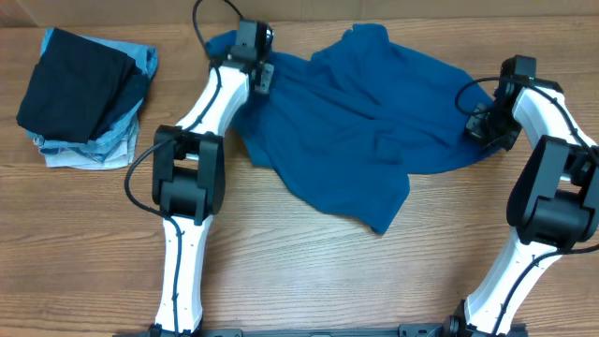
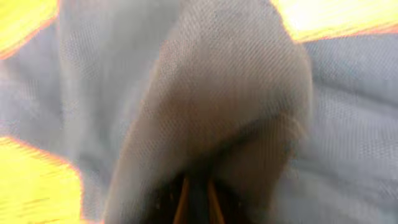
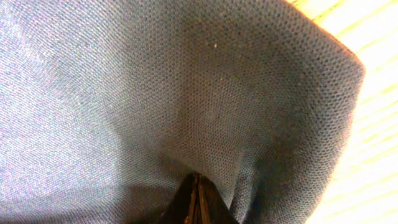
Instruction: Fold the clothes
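A blue shirt [image 1: 356, 112] lies crumpled and partly spread across the far middle of the wooden table. My left gripper [image 1: 263, 75] is at the shirt's upper left edge. In the left wrist view its jaws [image 2: 196, 199] are nearly closed, with shirt fabric [image 2: 236, 93] bunched up over them. My right gripper [image 1: 485, 126] is at the shirt's right edge. In the right wrist view its jaws [image 3: 197, 199] are closed on a pinch of the fabric [image 3: 155, 81].
A stack of folded clothes [image 1: 84, 94], dark on top and light blue beneath, sits at the far left. Bare wooden table [image 1: 309, 271] runs along the front between the two arm bases.
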Action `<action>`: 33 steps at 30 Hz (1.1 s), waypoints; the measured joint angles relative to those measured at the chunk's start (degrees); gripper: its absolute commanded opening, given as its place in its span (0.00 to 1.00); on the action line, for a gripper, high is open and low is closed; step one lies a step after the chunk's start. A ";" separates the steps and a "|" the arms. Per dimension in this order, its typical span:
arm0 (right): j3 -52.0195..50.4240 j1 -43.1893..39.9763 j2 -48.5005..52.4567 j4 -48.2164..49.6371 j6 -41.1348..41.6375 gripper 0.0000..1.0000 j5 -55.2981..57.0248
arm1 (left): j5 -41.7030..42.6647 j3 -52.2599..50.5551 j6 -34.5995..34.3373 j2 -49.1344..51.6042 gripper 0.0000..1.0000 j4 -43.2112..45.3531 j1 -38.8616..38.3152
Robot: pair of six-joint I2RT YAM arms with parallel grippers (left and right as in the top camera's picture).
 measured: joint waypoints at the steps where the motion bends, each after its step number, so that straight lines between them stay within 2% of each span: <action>1: -0.04 0.02 -0.04 0.13 0.00 0.04 0.00 | 0.07 5.03 -1.20 0.00 0.18 -6.05 -0.04; 2: -0.15 0.02 -0.07 0.31 0.00 0.04 0.00 | 0.28 9.11 -2.43 -0.17 0.16 -10.95 -0.15; 3: -0.22 0.02 -0.09 0.44 0.02 0.04 -0.02 | 0.87 12.39 -3.96 -0.92 0.08 -15.50 -0.44; 4: -0.28 0.02 -0.15 0.59 0.00 0.04 0.00 | 2.95 17.07 -6.36 -2.62 0.04 -24.35 -0.85; 6: -0.37 0.00 -0.15 0.83 0.00 0.04 -0.04 | 8.61 21.44 -10.56 -7.23 0.04 -37.27 -2.71; 8: -0.48 0.00 -0.20 0.98 0.02 0.04 -0.04 | 15.17 22.86 -12.94 -10.43 0.04 -46.51 -5.97; 11: -0.55 -0.02 -0.26 1.05 0.02 0.05 -0.22 | 20.02 19.39 -13.46 -10.91 0.04 -52.22 -12.44; 17: -0.59 -0.20 -0.26 1.27 0.00 0.07 -0.52 | 22.23 4.72 -12.85 -10.43 0.04 -52.09 -24.41; 21: -0.59 -0.20 -0.26 1.36 0.02 0.08 -0.66 | 24.44 -1.60 -12.66 -10.38 0.04 -46.77 -27.30; 33: -0.61 -0.20 -0.26 1.42 0.02 0.09 -0.85 | 28.35 -5.84 -9.79 -10.25 0.04 -42.01 -32.94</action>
